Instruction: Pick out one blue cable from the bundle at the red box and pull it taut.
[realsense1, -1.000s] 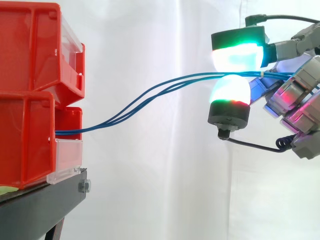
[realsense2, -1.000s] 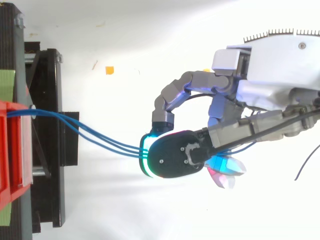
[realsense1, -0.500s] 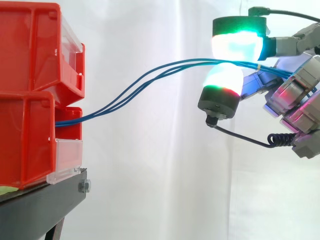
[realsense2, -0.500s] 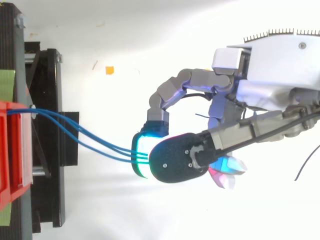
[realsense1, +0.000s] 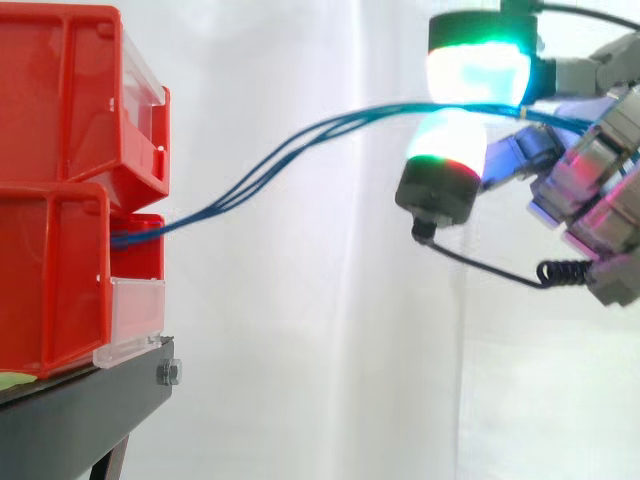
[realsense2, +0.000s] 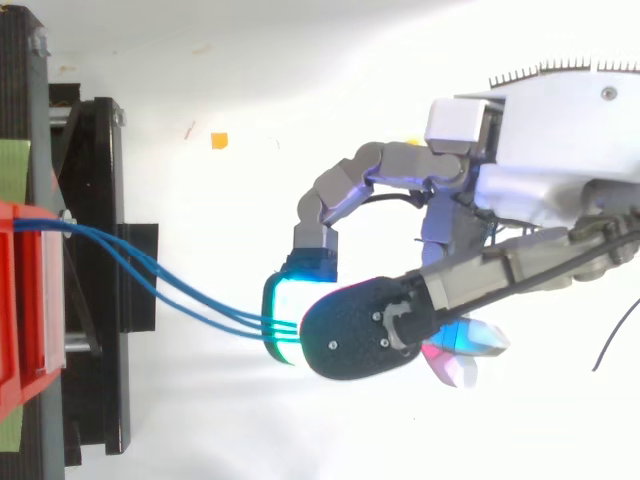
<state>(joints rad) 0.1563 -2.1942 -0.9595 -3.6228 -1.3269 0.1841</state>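
Change: hand (realsense2: 540, 190) has lifted slightly; blue cables (realsense1: 262, 168) now arc more steeply.
Hand: pinching three blue cables between two glowing pads (realsense1: 478, 72).
Cables: running, curved and slack, from lower red box (realsense1: 60, 280) to hand.

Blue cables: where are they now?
Side view: the blue cables run up rightward from the red bins, left, to the hand, passing between its fingertips.

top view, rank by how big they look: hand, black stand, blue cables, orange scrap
1. hand, largest, though nearest the camera so its lead is unsure
2. black stand
3. blue cables, long but thin
4. orange scrap, smallest
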